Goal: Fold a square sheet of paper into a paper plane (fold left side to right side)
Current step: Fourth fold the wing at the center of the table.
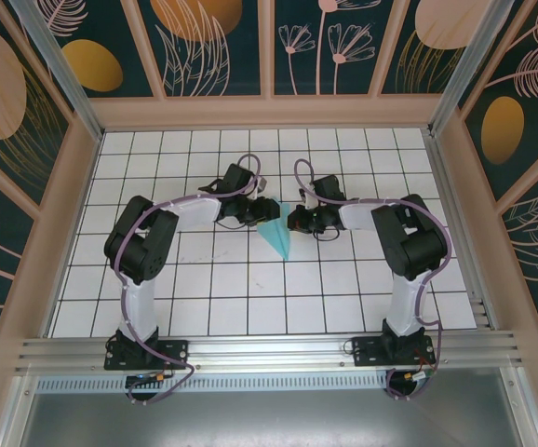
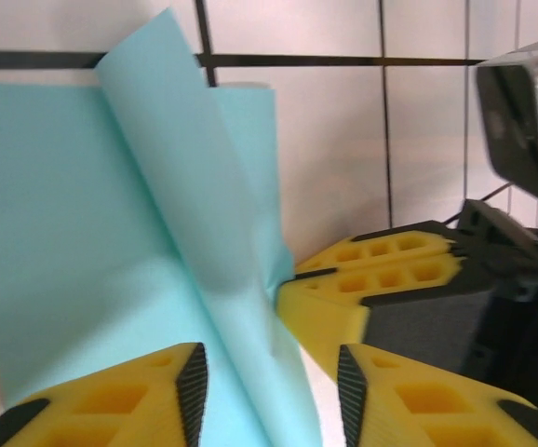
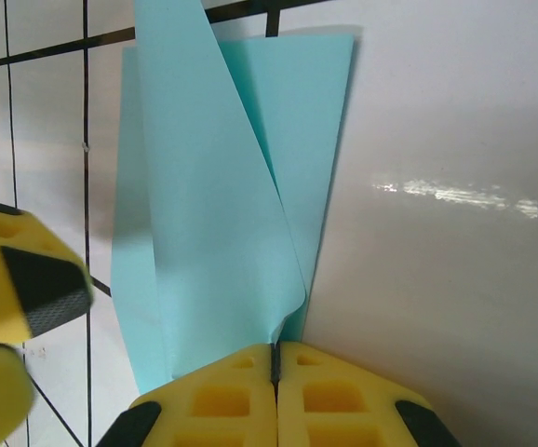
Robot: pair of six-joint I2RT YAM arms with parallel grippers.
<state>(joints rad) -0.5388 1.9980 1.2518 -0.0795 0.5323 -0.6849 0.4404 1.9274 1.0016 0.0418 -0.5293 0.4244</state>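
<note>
At the near edge of the table (image 1: 250,312) the two arm bases are seen bolted side by side, and both arms are bent inward toward the middle. There the sheet of paper (image 1: 275,237) is found, light turquoise, creased to a narrow shape whose point is turned toward the near edge. The right gripper (image 3: 275,365) is seen with its fingers pressed together, and a curled edge of the raised flap is pinched in the seam between them. The left gripper (image 2: 269,391) is held just opposite, its fingers apart, and the same flap is seen running down through the gap; whether either pad is touched cannot be told. The flap is lifted off the lower layers, which are laid flat on the white tiles. Farther out, a black grid line is covered by the paper's far part.
</note>
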